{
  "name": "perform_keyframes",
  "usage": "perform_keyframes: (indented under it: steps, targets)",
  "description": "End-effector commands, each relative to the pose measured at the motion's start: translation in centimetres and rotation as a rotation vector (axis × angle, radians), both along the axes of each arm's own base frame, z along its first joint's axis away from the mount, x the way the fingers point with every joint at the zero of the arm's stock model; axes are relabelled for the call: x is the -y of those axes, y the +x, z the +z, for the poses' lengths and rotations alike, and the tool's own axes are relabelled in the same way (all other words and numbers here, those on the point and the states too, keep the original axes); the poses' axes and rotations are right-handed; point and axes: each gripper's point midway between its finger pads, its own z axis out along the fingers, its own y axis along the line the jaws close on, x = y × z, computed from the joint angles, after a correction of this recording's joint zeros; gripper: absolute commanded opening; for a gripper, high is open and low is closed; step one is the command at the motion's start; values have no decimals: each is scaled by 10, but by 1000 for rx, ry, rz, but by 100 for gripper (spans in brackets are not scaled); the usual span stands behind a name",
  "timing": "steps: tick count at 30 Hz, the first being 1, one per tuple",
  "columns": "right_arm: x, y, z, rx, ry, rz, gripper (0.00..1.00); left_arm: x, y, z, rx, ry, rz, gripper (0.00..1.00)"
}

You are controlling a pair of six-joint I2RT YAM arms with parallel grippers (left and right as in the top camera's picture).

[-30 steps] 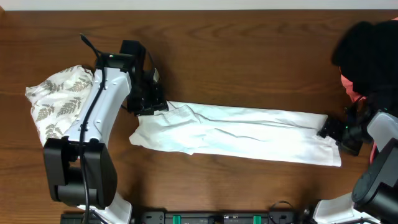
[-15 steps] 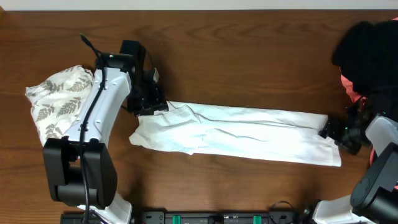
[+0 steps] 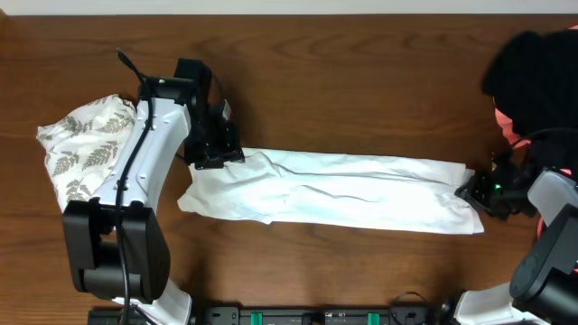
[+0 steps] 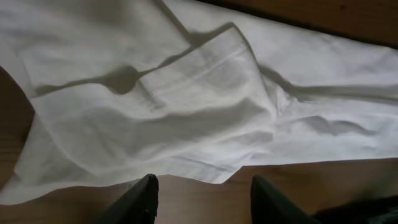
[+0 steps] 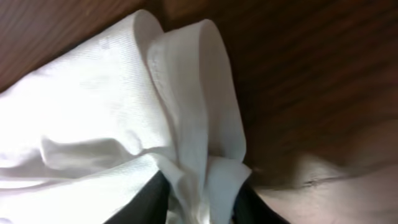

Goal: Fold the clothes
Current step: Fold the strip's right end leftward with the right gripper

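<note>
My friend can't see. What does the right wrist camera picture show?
The right gripper pinches a bunched edge of the soft white garment between its two black fingers. The dark brown wooden table fills the rest.

The brown wooden counter (image 3: 361, 99) carries a white shirt (image 3: 343, 194) lying as a long band across its middle, a crumpled leaf-print garment (image 3: 81, 144) at left, and a black garment (image 3: 533, 72) and pink garment (image 3: 504, 120) at far right.

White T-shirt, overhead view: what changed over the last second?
The right gripper, shut on the right end of the white T-shirt, moved left, sliding the whole folded strip leftward. The left gripper, open, held its place at the far-left corner; the leaf-print garment and black garment did not move.
</note>
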Motion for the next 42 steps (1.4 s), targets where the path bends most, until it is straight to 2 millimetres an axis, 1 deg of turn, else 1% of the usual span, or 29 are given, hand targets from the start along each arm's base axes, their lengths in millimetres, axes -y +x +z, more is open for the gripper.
perform_keyframes:
  steps: [1,2,5,7,10,13,17,21,24,28,30,31,34,36,39,42]
  targets:
    - [-15,-14,-15,-61,50,13,20,1,-3,6,7,-10,2,49]
    - [-15,-14,-15,-59,49,13,16,1,-3,6,6,-10,2,49]
    - [-14,-13,-15,-54,47,13,1,1,-3,6,7,-10,2,49]
    - [-14,-10,-15,-39,48,14,1,1,-3,6,6,-10,2,49]
    - [-14,0,-12,15,50,37,1,1,-3,6,7,-10,2,49]
    - [-5,11,-4,49,30,27,1,1,-3,6,6,-10,2,49]
    - [14,27,20,79,7,-1,1,1,-3,6,6,-10,2,49]
    - [46,37,50,67,-72,-42,1,1,-3,6,6,-10,2,49]
    - [71,38,72,34,-153,-72,1,1,-3,6,6,-10,2,49]
    - [98,37,99,4,-248,-108,1,1,-3,6,6,-10,2,49]
    - [109,35,111,-9,-294,-113,1,1,-3,6,6,-10,2,49]
    - [111,35,116,-11,-308,-103,1,1,-3,6,6,-10,2,49]
    - [112,36,128,-19,-322,-87,1,1,-3,6,7,-10,2,49]
    - [106,36,134,-27,-315,-72,1,1,-3,6,7,-10,2,49]
    - [91,36,139,-48,-305,-31,1,1,-3,6,6,-10,2,49]
    - [72,37,139,-72,-291,22,1,1,-3,6,7,-10,2,49]
